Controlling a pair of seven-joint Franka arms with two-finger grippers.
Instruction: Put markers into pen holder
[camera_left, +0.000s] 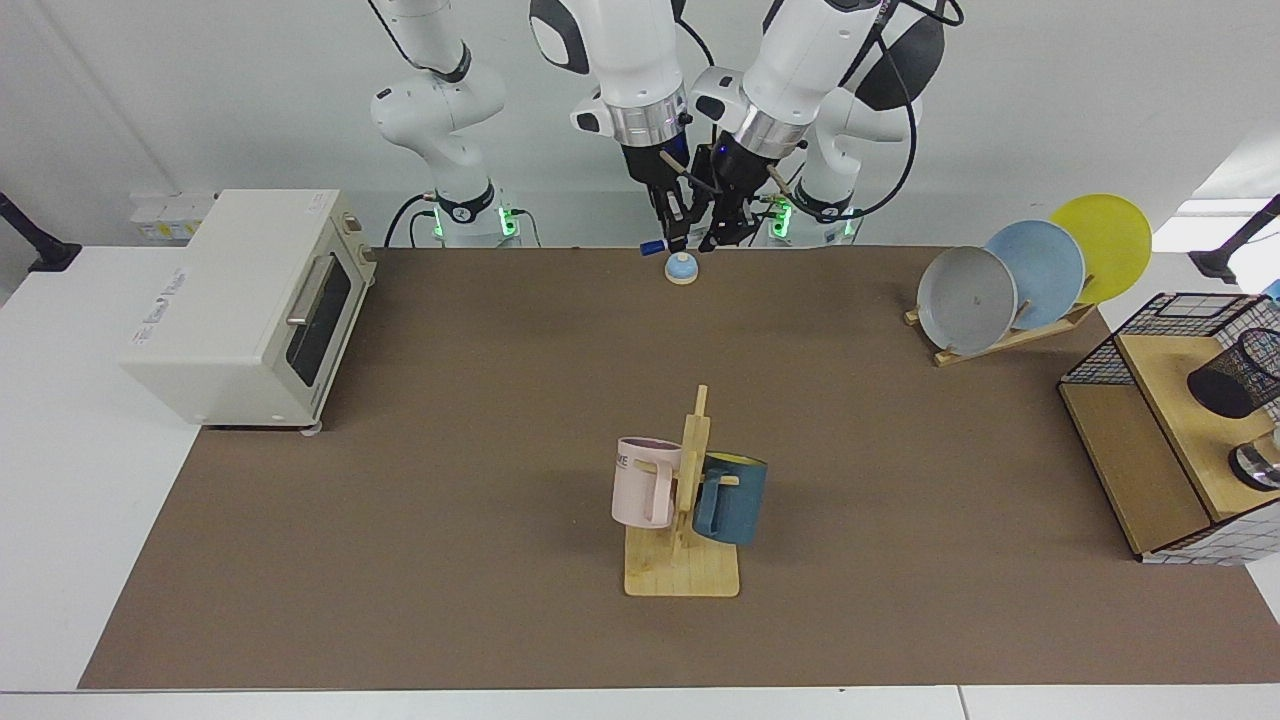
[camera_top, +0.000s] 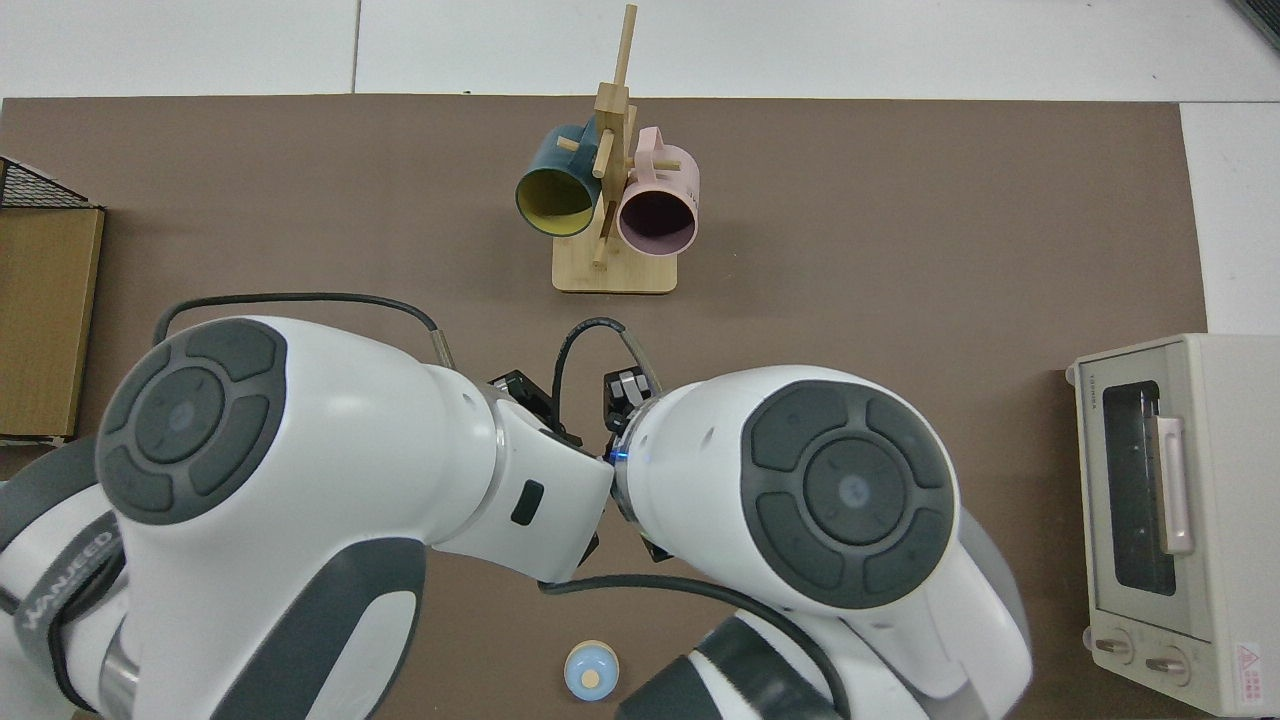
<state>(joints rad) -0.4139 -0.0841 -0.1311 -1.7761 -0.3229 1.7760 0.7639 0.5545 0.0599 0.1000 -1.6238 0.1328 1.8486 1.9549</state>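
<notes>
A blue-capped marker (camera_left: 657, 243) is held clamped in the right hand (camera_left: 676, 236) above the tabletop's (camera_left: 480, 420) far edge, the left hand (camera_left: 718, 235), fingers apart, just beside it, well apart from the pen holder (camera_left: 1232, 378).

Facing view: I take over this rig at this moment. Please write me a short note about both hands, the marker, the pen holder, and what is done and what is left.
Right hand: shut on the slim white marker with blue cap, held in the air at the mat's far edge, near the small blue bell.
Left hand: close beside the right hand, at the marker's other end.
Small black wire-mesh pen holder: on the wooden shelf at the view's right edge.
Done: marker lifted.
Left: probably pass it to the left arm, carry it to the holder, drop it in.
</notes>
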